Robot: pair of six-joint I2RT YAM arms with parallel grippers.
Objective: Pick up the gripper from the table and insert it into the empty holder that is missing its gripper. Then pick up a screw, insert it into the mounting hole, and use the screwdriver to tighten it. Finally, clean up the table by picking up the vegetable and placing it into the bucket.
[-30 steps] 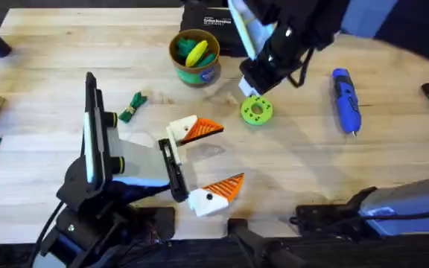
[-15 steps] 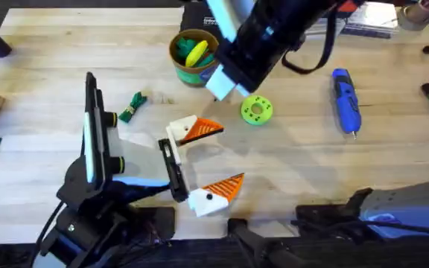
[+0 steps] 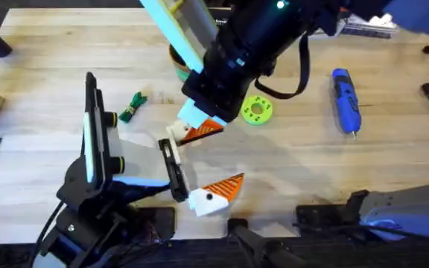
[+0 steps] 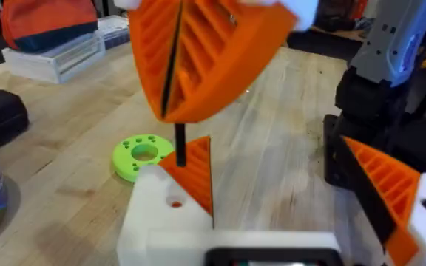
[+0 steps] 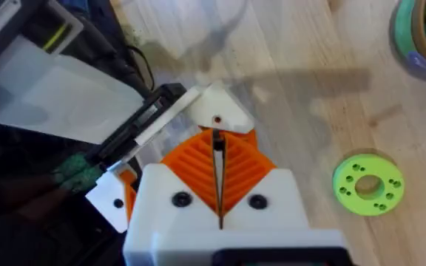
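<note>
Two wrist views: right tool apparently pinched.

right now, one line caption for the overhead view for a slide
Right arm's gripper reaches across the table to the left gripper's orange finger, blue screwdriver lying aside.

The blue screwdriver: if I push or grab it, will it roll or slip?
The screwdriver lies flat on the table and looks round, so a sideways push would probably roll it. Its rigid-looking, smooth body might slip in a pinch. The thin tip seems the likeliest part to bend.
</note>
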